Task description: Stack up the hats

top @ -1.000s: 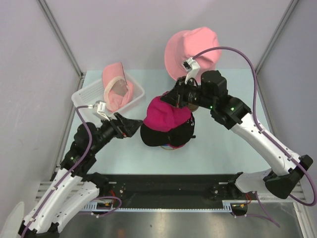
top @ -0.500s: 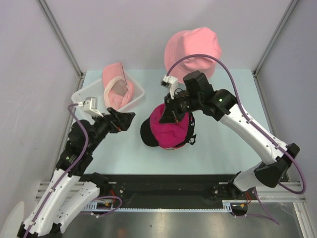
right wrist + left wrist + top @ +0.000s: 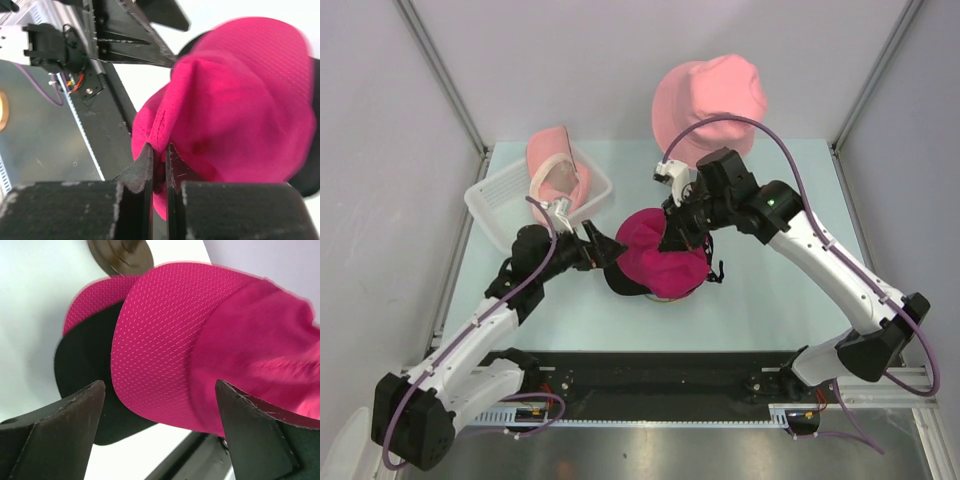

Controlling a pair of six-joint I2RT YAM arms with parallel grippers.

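A magenta peaked cap (image 3: 660,262) sits on a stand in the middle of the table, with the peak of a black cap under it showing at its left. My right gripper (image 3: 672,222) is shut on a fold of the cap's crown fabric (image 3: 159,152). My left gripper (image 3: 605,254) is open, its jaws on either side of the magenta peak's edge (image 3: 165,355) without touching it. A light-pink cap (image 3: 556,178) lies in the white basket (image 3: 490,205). The salmon-pink bucket hat (image 3: 710,100) stands at the back. The royal-blue cap is hidden.
The white basket stands at the back left, just behind my left arm. The black rail (image 3: 650,375) runs along the table's near edge. Grey walls close in the left, right and back sides.
My left gripper has moved right, from beside the basket up to the cap's peak. My right gripper has stayed on the crown and the cap has settled lower on the stand.
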